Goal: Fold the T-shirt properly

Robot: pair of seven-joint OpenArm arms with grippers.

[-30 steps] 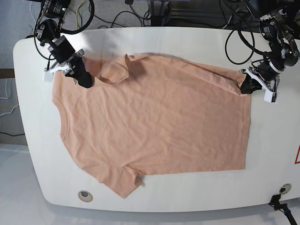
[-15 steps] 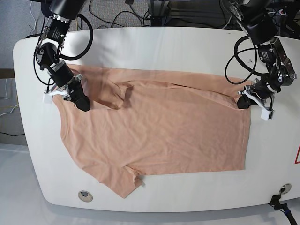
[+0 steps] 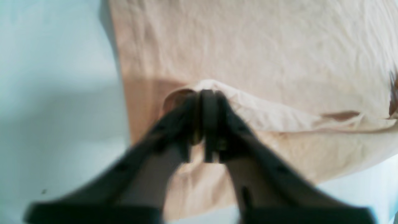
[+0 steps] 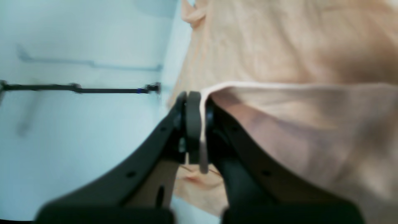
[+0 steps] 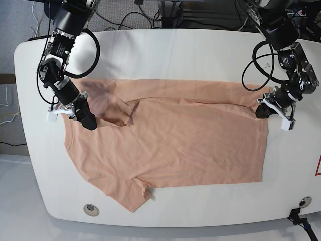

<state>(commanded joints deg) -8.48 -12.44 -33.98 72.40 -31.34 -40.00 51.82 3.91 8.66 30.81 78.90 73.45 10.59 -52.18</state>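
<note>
The peach-pink T-shirt lies across the white table, its far edge lifted and folded over toward the near side. My right gripper, at the base view's left, is shut on the shirt's shoulder end; in the right wrist view the fingers pinch a hemmed edge of the T-shirt. My left gripper, at the base view's right, is shut on the shirt's hem corner. In the left wrist view its fingers clamp a raised fold of the T-shirt.
Black cables run along the table's far edge. A round grommet hole sits near the front left edge and another at the front right. Bare table lies behind the shirt's fold.
Both grippers have pulled the shirt's far edge toward the near side. The fold line has come forward and the folded band has widened.
</note>
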